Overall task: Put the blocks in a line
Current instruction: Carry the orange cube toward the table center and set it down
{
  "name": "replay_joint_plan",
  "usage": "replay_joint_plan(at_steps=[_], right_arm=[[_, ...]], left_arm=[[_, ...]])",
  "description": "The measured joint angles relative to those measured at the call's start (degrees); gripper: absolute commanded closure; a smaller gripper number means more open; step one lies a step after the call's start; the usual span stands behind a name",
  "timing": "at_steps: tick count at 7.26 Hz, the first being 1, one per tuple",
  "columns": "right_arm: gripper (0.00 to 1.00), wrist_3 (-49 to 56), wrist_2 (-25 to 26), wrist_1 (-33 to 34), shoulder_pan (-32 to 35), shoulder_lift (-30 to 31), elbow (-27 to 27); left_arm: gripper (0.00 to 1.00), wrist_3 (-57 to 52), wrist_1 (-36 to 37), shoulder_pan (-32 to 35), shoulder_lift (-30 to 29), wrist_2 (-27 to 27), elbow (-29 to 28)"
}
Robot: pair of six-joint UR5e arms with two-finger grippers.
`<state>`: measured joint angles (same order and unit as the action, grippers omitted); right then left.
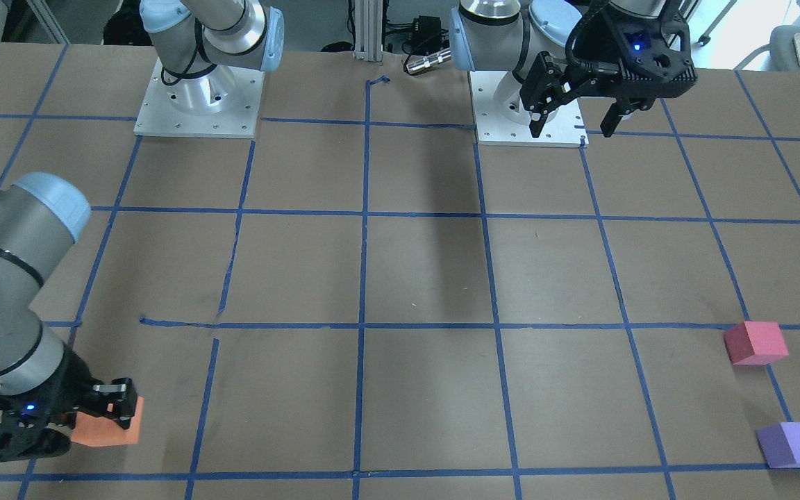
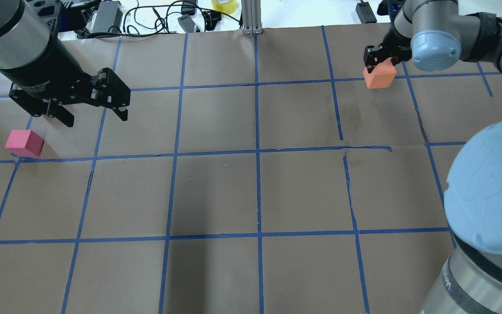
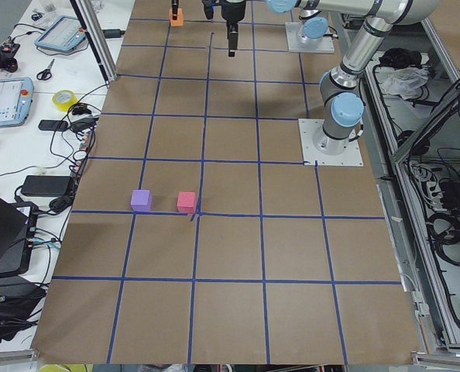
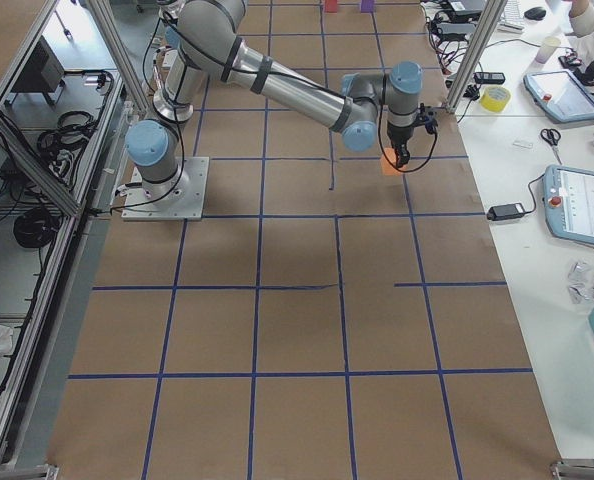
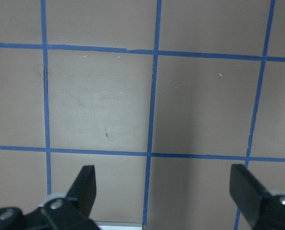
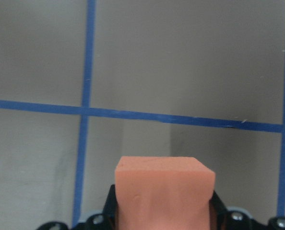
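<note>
My right gripper [image 2: 379,59] is shut on the orange block [image 2: 379,76], low over the table at the far right. The block also shows in the front view [image 1: 105,429] and fills the bottom of the right wrist view [image 6: 165,191]. It does not touch the table. My left gripper [image 2: 96,118] is open and empty above the table at the far left [image 1: 572,130]; its fingers [image 5: 85,184] frame bare table. The pink-red block [image 2: 24,143] lies just left of and farther out than it. The purple block [image 1: 794,444] lies beyond the pink-red one [image 1: 755,342], out of the overhead view.
The brown table carries a blue tape grid [image 2: 257,152]. The two arm bases [image 1: 198,104] [image 1: 528,111] stand at the robot's edge. Cables and a yellow tape roll [image 2: 224,5] lie past the far edge. A side bench with tablets [image 3: 9,97] runs along that edge.
</note>
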<state>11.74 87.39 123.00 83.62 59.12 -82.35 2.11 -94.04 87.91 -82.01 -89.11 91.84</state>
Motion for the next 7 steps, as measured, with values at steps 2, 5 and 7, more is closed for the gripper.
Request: replay_joint_plan(at_steps=[2,5,7], right_arm=[[1.0,-8.92,1.65,-0.9,9.45,0.22,0.45],[1.0,-14.38,1.57,-0.76,18.8,-5.05,5.2],[1.0,-16.78,1.43,-0.7,21.89,-8.93,8.8]], left_arm=[[0.0,0.0,0.0,0.0,0.01,-0.01,0.0],[0.0,0.0,-0.01,-0.05,0.01,-0.01,0.0],[0.0,0.0,0.0,-0.03,0.01,-0.01,0.0]])
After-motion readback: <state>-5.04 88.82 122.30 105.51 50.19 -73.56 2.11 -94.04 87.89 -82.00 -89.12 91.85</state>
